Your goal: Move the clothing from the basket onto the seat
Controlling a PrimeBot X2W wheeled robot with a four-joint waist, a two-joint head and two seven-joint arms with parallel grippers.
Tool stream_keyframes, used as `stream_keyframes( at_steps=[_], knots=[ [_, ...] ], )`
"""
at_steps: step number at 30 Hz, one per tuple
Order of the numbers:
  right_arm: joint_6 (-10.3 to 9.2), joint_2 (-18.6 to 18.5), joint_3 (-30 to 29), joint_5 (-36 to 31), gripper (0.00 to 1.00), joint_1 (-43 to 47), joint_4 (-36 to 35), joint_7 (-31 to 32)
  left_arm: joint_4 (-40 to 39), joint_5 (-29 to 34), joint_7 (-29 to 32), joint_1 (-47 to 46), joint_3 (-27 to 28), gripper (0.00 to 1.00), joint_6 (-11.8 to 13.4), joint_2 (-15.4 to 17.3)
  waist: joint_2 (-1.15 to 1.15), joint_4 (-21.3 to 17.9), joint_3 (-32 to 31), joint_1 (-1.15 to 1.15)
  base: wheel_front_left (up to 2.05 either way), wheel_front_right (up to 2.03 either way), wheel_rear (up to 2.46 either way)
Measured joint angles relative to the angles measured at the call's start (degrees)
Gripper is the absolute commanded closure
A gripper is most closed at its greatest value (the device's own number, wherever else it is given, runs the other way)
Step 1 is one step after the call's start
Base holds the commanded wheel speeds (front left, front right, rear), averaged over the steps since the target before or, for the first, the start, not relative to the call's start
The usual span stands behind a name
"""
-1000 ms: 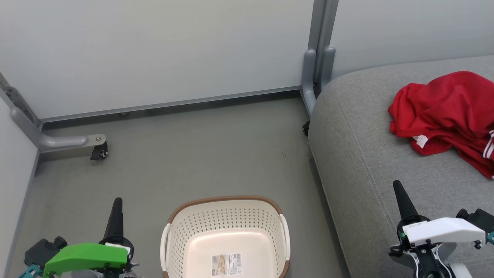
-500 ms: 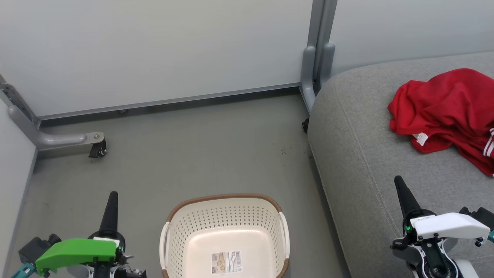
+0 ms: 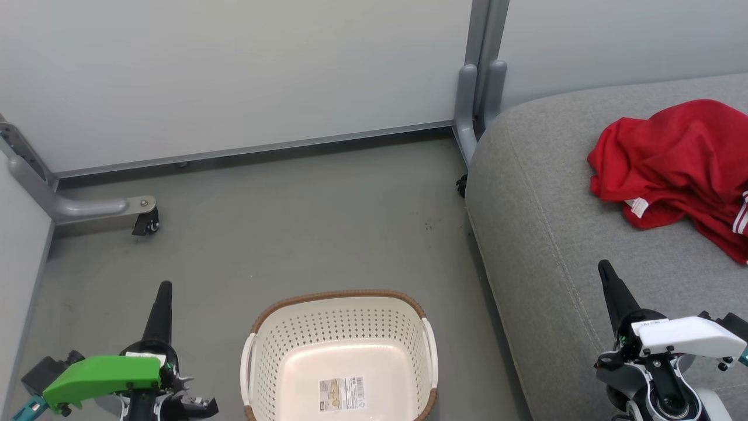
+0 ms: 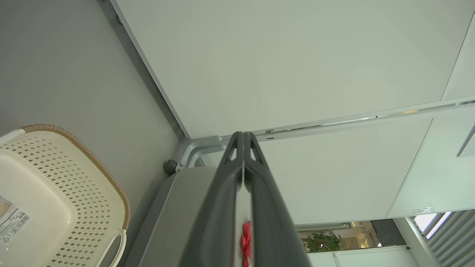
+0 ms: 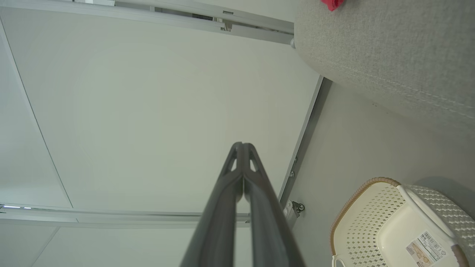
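Red soft-fabric clothing (image 3: 672, 164) with white stripes is lying in a crumpled heap on the large grey woven-fabric seat (image 3: 555, 251), toward its far right side, and is running past the head view's right edge. Its long axis is slanting from far-left to near-right across the cushion. A small white tag (image 3: 638, 206) is showing at its near-left edge and the white stripes at its right end.

A cream perforated plastic basket (image 3: 339, 324) with a brown braided rim is standing upright on the grey floor (image 3: 292, 234) beside the seat's left edge. Its mouth is facing up, its white handles are sitting on its left and right sides, and a paper label (image 3: 342, 393) is lying on its bottom.

The left end effector (image 3: 165, 286) is hanging over the floor left of the basket, its two dark fingers pressing together and pointing toward the pale wall panel (image 3: 234, 76). The right end effector (image 3: 602, 268) is hovering over the seat's near part with its fingers likewise together, well apart from the clothing.
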Motion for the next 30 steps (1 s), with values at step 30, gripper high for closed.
stream_keyframes(
  at_steps=[30],
  knots=[
    [0.0,0.2,-1.7,9.6,1.0,-1.9,0.7,2.8,0.6,-9.5,2.8,-1.9,2.5,1.0,-0.8,-0.2,0.0,-0.2,1.0,0.0,0.0,0.0,0.0]
  ],
)
